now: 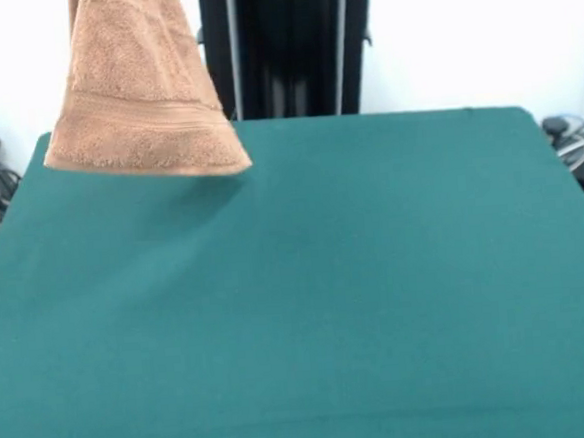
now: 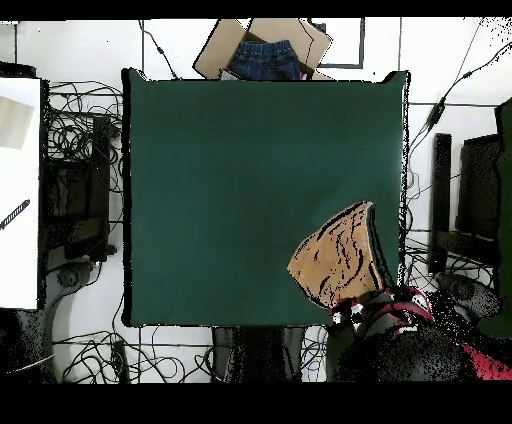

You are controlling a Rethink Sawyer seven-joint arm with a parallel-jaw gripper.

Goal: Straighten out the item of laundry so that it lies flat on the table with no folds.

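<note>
The item of laundry (image 1: 137, 84), an orange-tan terry towel, hangs in the air over the far left corner of the green table (image 1: 328, 297). Its top runs out of the front view. A woven band stripe crosses it near its lower edge, which floats just above the tabletop and casts a faint shadow. In the overhead view the towel (image 2: 335, 260) spreads out from the red and black arm's end at the table's (image 2: 240, 180) lower right corner. The gripper (image 2: 350, 303) is there, shut on the towel's upper part and mostly hidden by cloth and arm.
A cardboard box holding blue jeans (image 2: 262, 55) lies just past the table's top edge in the overhead view. Cables and black equipment (image 2: 75, 190) surround the table. A white surface (image 2: 18, 180) stands at the left.
</note>
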